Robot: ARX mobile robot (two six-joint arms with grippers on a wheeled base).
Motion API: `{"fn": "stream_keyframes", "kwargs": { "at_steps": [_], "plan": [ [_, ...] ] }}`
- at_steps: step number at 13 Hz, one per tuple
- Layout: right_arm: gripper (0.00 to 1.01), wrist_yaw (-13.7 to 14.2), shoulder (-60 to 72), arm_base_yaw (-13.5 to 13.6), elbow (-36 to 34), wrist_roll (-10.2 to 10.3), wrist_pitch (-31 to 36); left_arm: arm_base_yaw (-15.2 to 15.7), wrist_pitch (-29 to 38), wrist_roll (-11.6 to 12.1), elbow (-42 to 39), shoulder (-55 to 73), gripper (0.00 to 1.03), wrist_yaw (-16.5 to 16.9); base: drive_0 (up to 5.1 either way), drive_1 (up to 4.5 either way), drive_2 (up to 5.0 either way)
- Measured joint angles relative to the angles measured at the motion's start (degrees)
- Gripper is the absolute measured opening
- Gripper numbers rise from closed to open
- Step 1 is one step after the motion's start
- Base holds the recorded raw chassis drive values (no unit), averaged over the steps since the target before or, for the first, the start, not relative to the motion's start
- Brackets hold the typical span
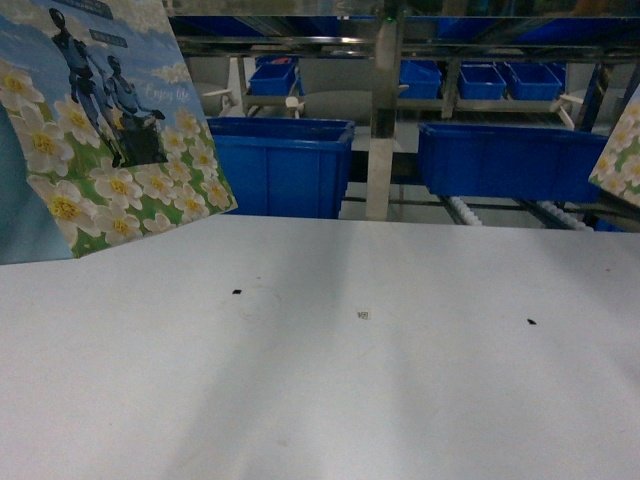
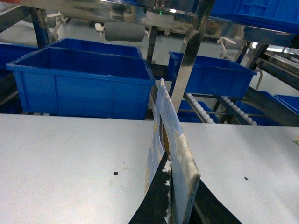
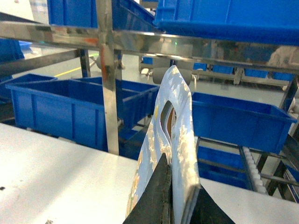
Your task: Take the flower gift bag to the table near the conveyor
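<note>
Flower gift bag (image 1: 110,130) is held up over the table's (image 1: 320,390) far left corner, clamped in the left gripper (image 2: 180,205) by its edge. A second daisy bag (image 3: 173,140) is pinched the same way by the right gripper (image 3: 180,205). It's judged light, thin paper, easily creased, so the stiff folded edge is best gripped. Blue bins (image 1: 280,165) and conveyor rollers (image 1: 470,210) are lined up just past the far edge.

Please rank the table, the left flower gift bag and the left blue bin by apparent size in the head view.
1. table
2. flower gift bag, enlarged by nearness to the camera
3. blue bin, farther back, so true size is unsure
</note>
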Motion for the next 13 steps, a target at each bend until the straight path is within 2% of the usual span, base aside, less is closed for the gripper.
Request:
{"fn": "stream_keyframes", "kwargs": {
  "at_steps": [3, 4, 8, 13],
  "plan": [
    [0.02, 0.09, 10.82, -2.78, -0.87, -2.6, 7.26, 0.0, -0.02, 0.0, 0.0, 0.0, 0.02, -0.02, 0.0, 0.0, 0.0],
    [0.02, 0.24, 13.35, -3.5, -0.85, -2.58, 7.89, 0.0, -0.02, 0.0, 0.0, 0.0, 0.02, -0.02, 0.0, 0.0, 0.0],
    [0.02, -3.74, 23.12, -5.05, -0.74, -3.34, 13.42, 0.0, -0.02, 0.0, 0.0, 0.0, 0.02, -0.02, 0.0, 0.0, 0.0],
    [0.02, -5.57, 30.42, -6.47, 3.1, -5.62, 14.93, 0.0, 0.0, 0.0, 0.0, 0.0, 0.02, -0.02, 0.0, 0.0, 0.0]
  ]
}}
